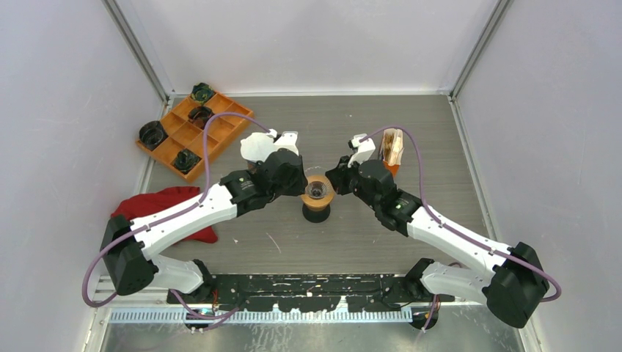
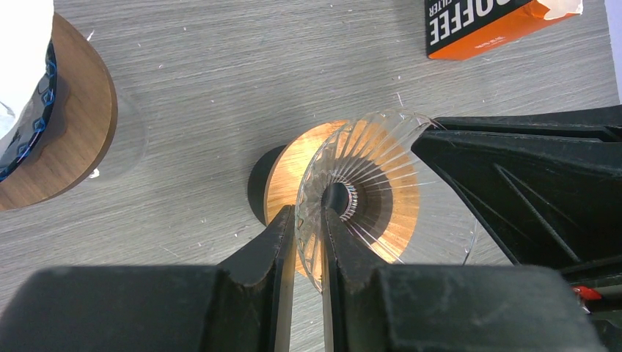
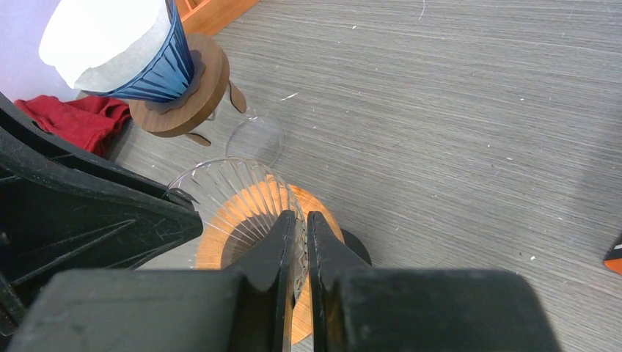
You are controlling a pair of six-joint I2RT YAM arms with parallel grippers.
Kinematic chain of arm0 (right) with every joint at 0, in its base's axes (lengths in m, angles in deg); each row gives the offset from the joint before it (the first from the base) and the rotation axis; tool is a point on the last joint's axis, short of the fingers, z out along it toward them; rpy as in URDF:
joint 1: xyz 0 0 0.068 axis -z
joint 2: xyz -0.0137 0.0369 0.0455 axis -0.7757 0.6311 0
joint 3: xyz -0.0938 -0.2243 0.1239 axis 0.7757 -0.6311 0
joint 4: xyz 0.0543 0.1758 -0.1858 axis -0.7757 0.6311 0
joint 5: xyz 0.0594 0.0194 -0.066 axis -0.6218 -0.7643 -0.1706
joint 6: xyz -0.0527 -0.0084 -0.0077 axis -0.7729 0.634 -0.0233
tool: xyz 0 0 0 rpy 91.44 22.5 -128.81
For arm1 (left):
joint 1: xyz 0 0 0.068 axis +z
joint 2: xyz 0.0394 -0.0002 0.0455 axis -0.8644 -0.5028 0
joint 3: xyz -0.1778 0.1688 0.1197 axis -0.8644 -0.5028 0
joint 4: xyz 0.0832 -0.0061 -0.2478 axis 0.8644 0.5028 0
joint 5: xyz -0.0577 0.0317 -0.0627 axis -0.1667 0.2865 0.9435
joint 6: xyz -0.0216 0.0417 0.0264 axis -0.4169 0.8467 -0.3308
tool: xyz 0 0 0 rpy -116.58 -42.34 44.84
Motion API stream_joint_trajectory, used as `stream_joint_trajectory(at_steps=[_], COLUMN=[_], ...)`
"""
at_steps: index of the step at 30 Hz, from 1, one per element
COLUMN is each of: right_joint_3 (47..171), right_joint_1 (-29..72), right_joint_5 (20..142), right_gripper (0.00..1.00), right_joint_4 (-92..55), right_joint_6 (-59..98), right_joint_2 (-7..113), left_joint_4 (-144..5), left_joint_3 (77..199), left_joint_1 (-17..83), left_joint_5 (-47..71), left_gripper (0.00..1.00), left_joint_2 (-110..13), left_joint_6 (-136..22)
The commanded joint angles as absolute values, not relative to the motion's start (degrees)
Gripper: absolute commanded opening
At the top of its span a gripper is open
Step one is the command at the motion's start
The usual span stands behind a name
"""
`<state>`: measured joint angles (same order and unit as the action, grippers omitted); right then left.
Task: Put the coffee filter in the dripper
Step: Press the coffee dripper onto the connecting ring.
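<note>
Left gripper (image 2: 309, 224), right gripper (image 3: 302, 224) each pinch rim of ribbed clear-glass dripper (image 2: 381, 169); round wooden base (image 2: 288, 167) beneath.

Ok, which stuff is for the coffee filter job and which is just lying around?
For the job:
clear dripper, pinched at its rim by the left tool and the right tool
filter box

Just lying about:
red cloth
orange tray with black bits
blue dripper, already holding a paper filter
</note>
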<state>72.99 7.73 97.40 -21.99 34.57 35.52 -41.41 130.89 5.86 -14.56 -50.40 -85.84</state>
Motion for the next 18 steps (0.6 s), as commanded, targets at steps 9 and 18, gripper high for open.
stream_joint_trajectory(at_steps=[9, 18], right_joint_3=[75.1, 87.8], right_joint_1=[6.6, 6.6], right_joint_5=[96.5, 98.5], right_gripper=[0.18, 0.32], right_joint_4=[2.1, 7.8], right_joint_6=[31.7, 28.7], right_joint_2=[39.2, 40.5], left_joint_4=[-33.7, -31.1], left_joint_3=[128.6, 131.7], left_joint_1=[3.8, 4.8], left_joint_5=[-14.3, -16.9], left_gripper=[0.24, 0.35], left_joint_2=[-49.7, -47.3], left_joint_6=[-86.5, -85.7])
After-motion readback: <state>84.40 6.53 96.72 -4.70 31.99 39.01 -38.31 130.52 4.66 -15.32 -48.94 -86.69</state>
